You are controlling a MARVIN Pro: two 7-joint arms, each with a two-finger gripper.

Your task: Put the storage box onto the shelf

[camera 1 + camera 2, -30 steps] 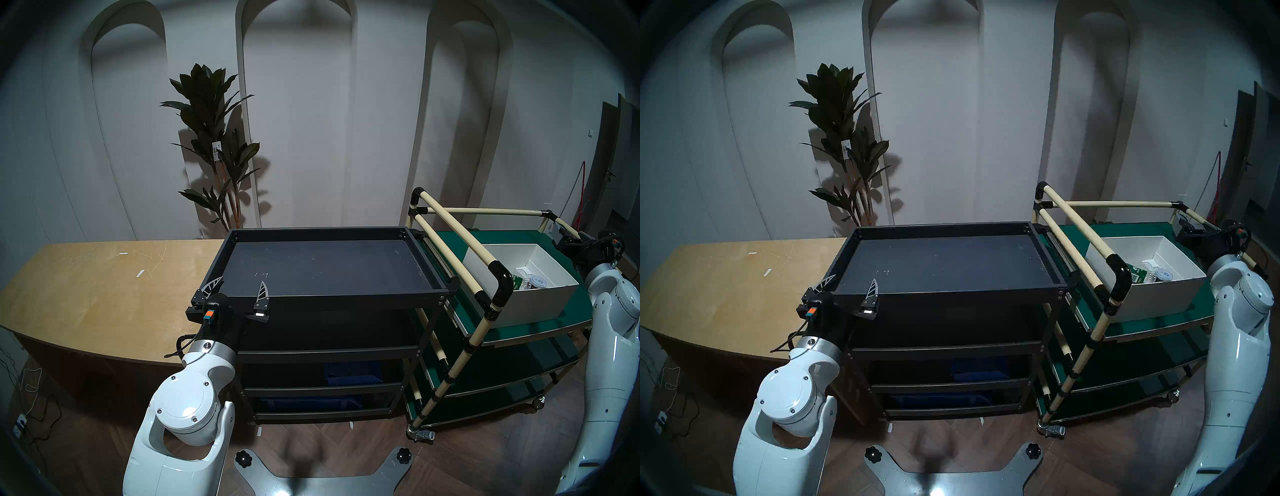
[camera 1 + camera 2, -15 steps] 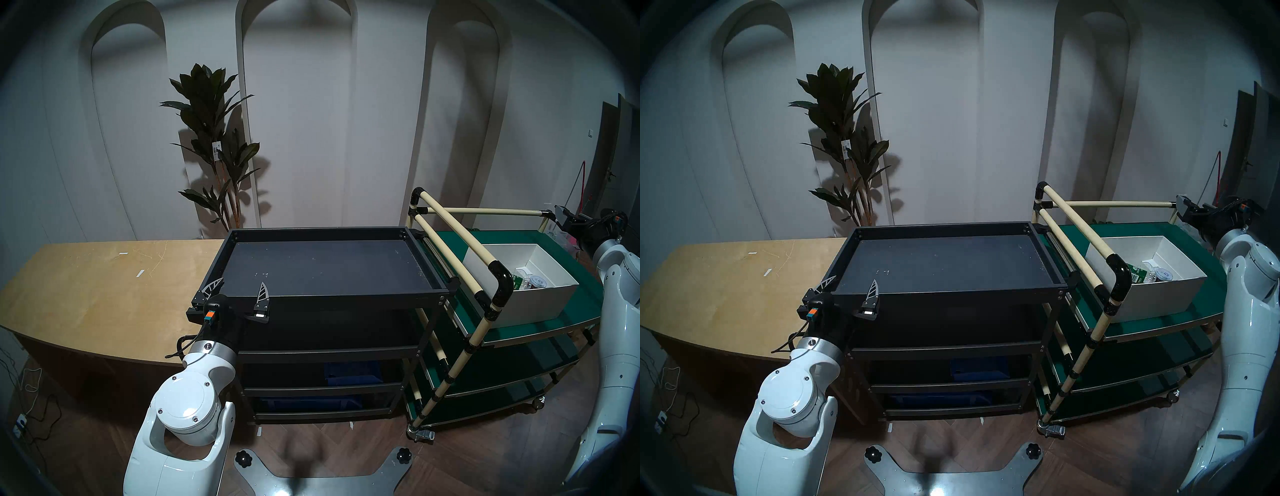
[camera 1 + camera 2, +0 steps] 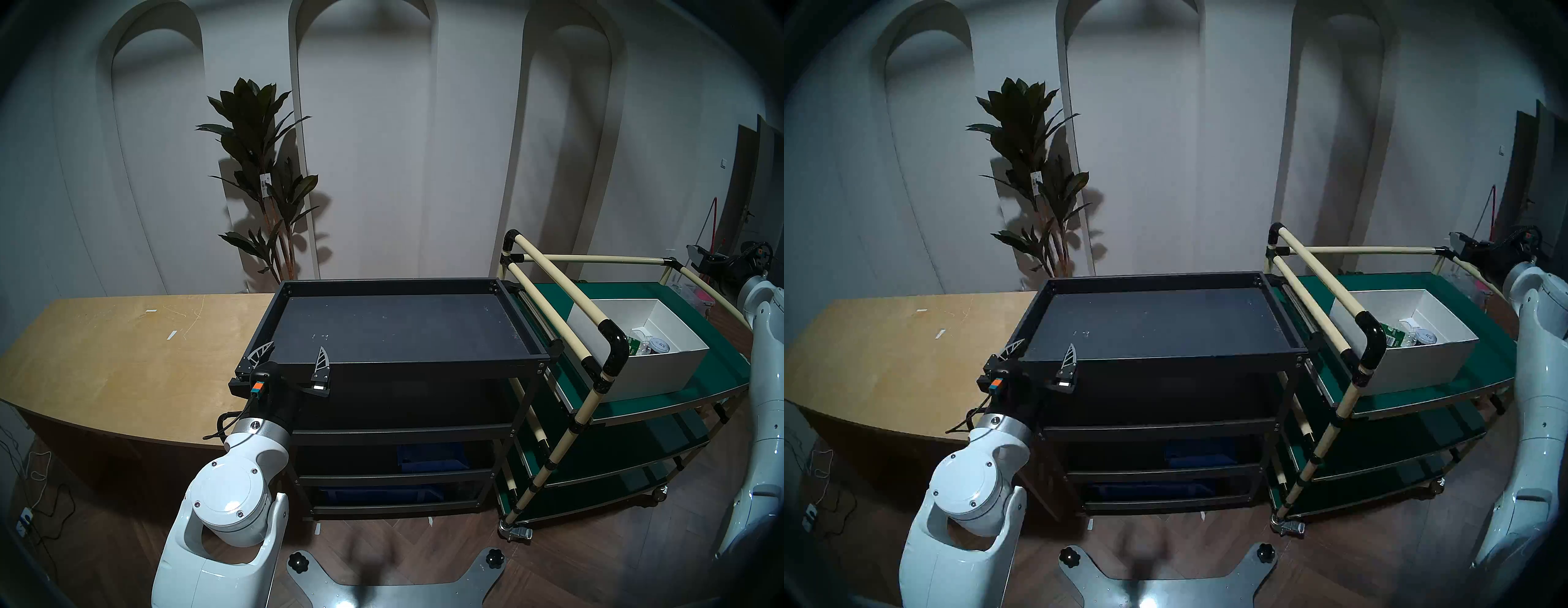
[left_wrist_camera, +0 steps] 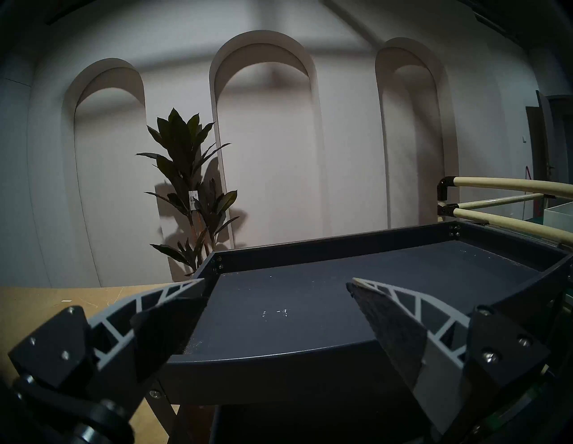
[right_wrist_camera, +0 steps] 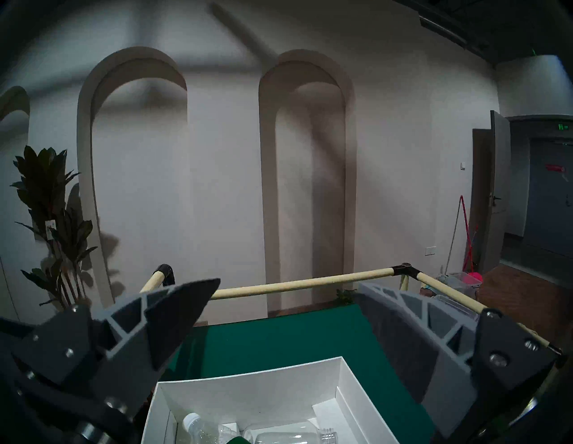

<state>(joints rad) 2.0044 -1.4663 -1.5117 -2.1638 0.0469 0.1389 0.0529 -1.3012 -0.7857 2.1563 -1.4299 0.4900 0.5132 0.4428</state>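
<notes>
From where I stand, the plain white lidless rectangular storage box (image 3: 649, 339) sits on the green top deck of the cream-piped cart (image 3: 564, 271), just beside the black metal shelf with its rimmed top tray (image 3: 403, 331). Clear plastic bottles (image 5: 279, 435) lie loose inside it. The right gripper (image 5: 285, 313) hovers above the box's near end, fingers spread wide, holding nothing. The left gripper (image 4: 276, 297) waits at the shelf's front corner, also spread and empty. I reckon the box is light but its thin walls will flex; a pinch on one short wall may tilt it and roll the bottles.
</notes>
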